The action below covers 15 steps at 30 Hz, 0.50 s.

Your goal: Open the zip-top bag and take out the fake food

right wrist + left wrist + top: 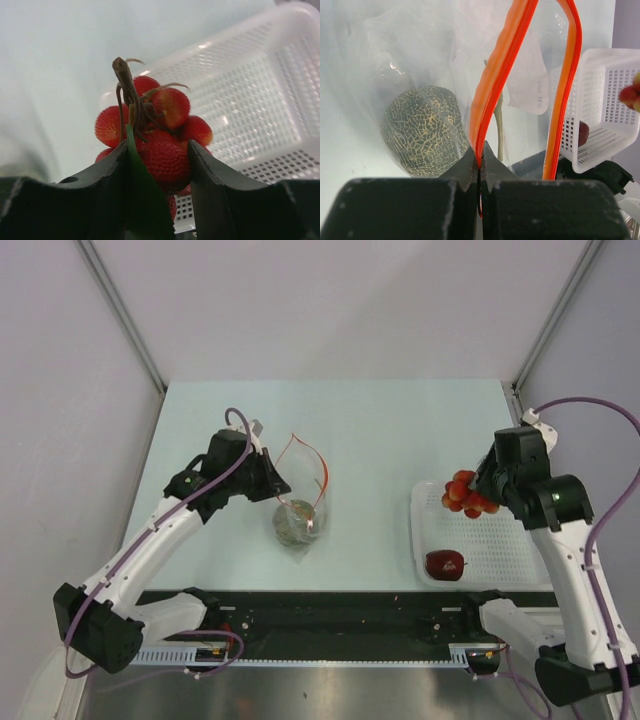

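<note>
The clear zip-top bag (300,502) stands mid-table with its red-orange mouth spread wide. My left gripper (270,483) is shut on the zip strip (492,85) at the bag's left side. Inside the bag lies a rounded green netted melon-like piece (422,130), also visible from above (293,522). My right gripper (478,492) is shut on a cluster of red bumpy berries (160,130) with a brown stem and a green leaf, held over the left edge of the white mesh basket (500,545). A dark red apple (444,563) rests in the basket's near left corner.
The white mesh basket (260,100) stands at the table's right side, close to the right arm. Grey walls enclose the table on three sides. The black rail with both arm bases runs along the near edge.
</note>
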Each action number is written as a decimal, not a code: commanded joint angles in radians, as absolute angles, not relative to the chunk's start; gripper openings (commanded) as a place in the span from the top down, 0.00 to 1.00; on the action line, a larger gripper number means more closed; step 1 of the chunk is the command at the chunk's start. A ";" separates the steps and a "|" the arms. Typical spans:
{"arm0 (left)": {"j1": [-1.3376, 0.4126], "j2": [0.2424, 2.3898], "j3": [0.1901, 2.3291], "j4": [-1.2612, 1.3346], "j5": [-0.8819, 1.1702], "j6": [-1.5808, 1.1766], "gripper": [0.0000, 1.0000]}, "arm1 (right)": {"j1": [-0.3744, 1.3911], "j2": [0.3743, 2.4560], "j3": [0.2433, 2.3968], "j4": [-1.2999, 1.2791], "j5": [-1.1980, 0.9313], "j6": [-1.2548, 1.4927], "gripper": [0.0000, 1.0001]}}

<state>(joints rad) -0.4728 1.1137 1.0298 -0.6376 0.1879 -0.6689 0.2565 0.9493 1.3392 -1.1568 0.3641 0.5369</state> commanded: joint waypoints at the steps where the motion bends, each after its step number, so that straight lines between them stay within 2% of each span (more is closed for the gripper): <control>1: -0.472 1.126 1.095 -0.621 0.204 -0.623 1.00 | 0.106 1.012 1.292 -1.221 0.396 0.525 1.00; 4: -0.472 1.132 1.095 -0.621 0.210 -0.615 1.00 | -0.055 1.029 1.232 -1.178 0.293 0.506 1.00; 6: -0.472 1.137 1.091 -0.621 0.218 -0.611 1.00 | -0.151 1.034 1.197 -1.126 0.065 0.477 1.00; 13: -0.472 1.140 1.078 -0.630 0.232 -0.601 1.00 | -0.158 1.039 1.099 -0.951 -0.427 0.626 1.00; 15: -0.471 1.132 1.069 -0.627 0.235 -0.598 1.00 | -0.158 1.016 1.040 -0.918 -0.503 0.720 1.00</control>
<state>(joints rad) -0.4728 1.1446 1.0538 -0.6388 0.2138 -0.6266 -0.1532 1.0573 1.1007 -1.0462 -0.1860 0.5694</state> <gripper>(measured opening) 0.005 0.480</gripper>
